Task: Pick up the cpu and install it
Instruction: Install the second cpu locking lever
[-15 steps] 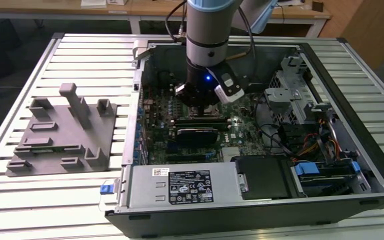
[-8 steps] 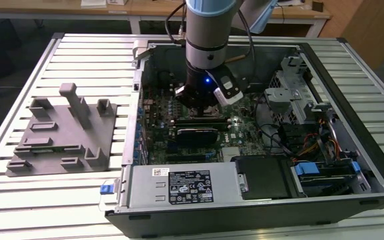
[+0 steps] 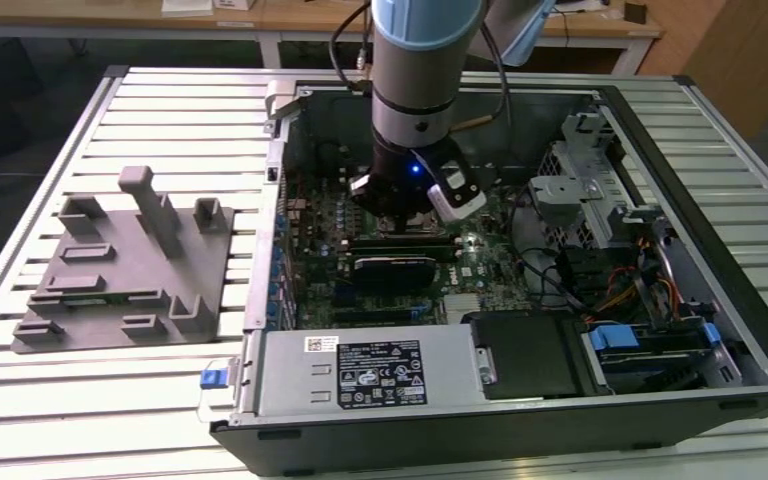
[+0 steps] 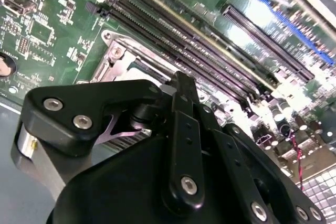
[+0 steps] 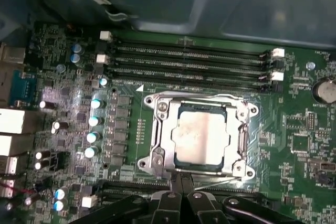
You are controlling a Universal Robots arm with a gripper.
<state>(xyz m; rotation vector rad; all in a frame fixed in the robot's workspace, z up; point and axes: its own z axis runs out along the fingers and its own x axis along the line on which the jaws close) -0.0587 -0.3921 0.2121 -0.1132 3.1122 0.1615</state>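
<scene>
cpu seated in its socket, our gripper low over the board

in the first wrist view we see the cpu [image 5: 202,137] lying flat inside the socket frame [image 5: 157,129] on the green motherboard [image 5: 304,129], just below the row of memory slots [image 5: 189,59]. our gripper [image 5: 181,188] sits right at the socket's edge with its fingers drawn together, holding nothing. in the exterior view our gripper [image 3: 408,212] reaches down inside the open computer case [image 3: 704,250], and the grey tray [image 3: 131,270] lies on the table [image 3: 37,400] to the exterior view's left.
</scene>
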